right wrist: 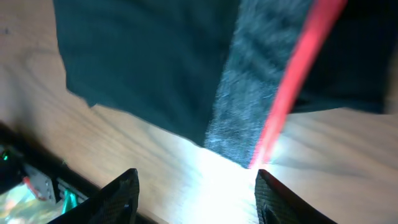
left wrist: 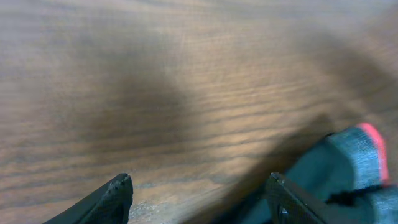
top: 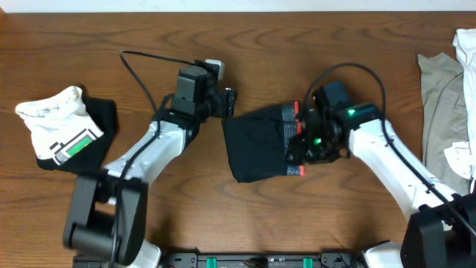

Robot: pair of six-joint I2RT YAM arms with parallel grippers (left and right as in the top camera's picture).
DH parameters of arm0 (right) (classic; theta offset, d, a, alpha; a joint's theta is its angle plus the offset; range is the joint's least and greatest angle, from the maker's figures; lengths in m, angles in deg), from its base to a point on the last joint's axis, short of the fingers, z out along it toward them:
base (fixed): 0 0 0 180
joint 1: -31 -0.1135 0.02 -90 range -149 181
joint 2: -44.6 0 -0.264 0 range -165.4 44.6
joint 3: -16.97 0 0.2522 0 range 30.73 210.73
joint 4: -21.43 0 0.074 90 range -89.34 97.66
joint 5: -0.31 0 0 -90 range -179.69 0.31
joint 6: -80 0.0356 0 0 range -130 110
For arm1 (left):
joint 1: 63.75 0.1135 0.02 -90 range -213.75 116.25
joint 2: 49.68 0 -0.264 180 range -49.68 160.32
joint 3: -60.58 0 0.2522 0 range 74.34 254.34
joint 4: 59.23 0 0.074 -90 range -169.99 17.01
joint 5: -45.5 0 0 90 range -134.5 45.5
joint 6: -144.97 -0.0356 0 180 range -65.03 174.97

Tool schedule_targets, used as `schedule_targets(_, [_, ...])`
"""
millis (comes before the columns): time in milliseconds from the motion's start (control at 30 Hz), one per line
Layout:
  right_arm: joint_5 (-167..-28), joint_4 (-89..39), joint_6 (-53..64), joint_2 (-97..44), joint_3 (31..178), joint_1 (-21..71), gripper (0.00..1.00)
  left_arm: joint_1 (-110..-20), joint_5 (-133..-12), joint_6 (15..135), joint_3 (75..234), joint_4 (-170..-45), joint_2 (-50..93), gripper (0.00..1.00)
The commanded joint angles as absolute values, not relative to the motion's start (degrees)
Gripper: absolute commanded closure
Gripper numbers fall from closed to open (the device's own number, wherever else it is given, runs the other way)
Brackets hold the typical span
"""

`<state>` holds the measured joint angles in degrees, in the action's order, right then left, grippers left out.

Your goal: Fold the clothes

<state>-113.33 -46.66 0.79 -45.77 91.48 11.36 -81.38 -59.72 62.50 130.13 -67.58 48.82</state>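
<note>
The black pants [top: 256,145] lie folded in the table's middle, the grey-and-red waistband [top: 292,141] on their right side. My right gripper [top: 303,152] hovers over the waistband, open and empty; its wrist view shows black cloth [right wrist: 143,56] and the grey band with a red stripe [right wrist: 292,81] just beyond the open fingers [right wrist: 196,186]. My left gripper [top: 227,100] is open and empty at the pants' upper left corner; its wrist view shows bare wood between the fingers [left wrist: 199,193] and the waistband [left wrist: 357,162] at right.
A white top with a green patch [top: 63,126] lies on dark cloth at the far left. Grey-beige and white garments [top: 446,89] are piled at the right edge. A black cable [top: 141,71] runs over the left arm.
</note>
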Motion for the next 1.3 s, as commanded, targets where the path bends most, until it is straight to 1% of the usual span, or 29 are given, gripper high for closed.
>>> schedule_targets(0, [-117.37,-45.13,3.37,-46.16,88.07,8.81,0.42,-81.14,-60.55,61.19,130.90,-66.84,51.61,0.30])
schedule_targets(167, [-117.24,-42.25,5.49,-46.16,85.06,6.01,0.41,-81.18,-60.77,61.19,130.90,-66.86,54.89,0.30])
schedule_targets(300, [-114.55,-42.20,6.27,-46.16,84.62,5.75,0.41,-81.27,-64.35,61.21,130.90,-67.02,56.47,0.29])
schedule_targets(467, [-112.56,-42.20,6.32,-46.16,84.16,5.75,0.41,-82.10,-65.49,61.19,130.83,-71.87,58.24,0.30])
schedule_targets(633, [-112.56,-41.92,7.78,-46.16,82.13,5.75,0.38,-82.76,-65.49,61.19,130.83,-79.98,58.67,0.30])
schedule_targets(800, [-110.75,-37.46,7.80,-46.16,79.33,5.94,0.36,-82.82,-65.71,61.21,130.83,-88.24,58.67,0.30])
schedule_targets(1033, [-98.27,-27.38,8.00,-46.16,78.83,5.96,0.36,-82.82,-66.58,61.21,130.83,-103.54,58.67,0.31])
schedule_targets(1167, [-91.65,-22.16,7.98,-46.16,78.83,5.96,0.33,-82.82,-66.58,61.21,130.83,-111.36,58.67,0.32])
schedule_targets(1200, [-90.20,-21.02,8.00,-46.16,78.83,5.96,0.32,-82.82,-66.60,61.21,130.83,-113.03,58.67,0.35])
schedule_targets(1267, [-87.67,-18.57,7.96,-46.16,78.83,6.07,0.30,-82.82,-66.60,61.21,130.83,-116.22,58.67,0.36])
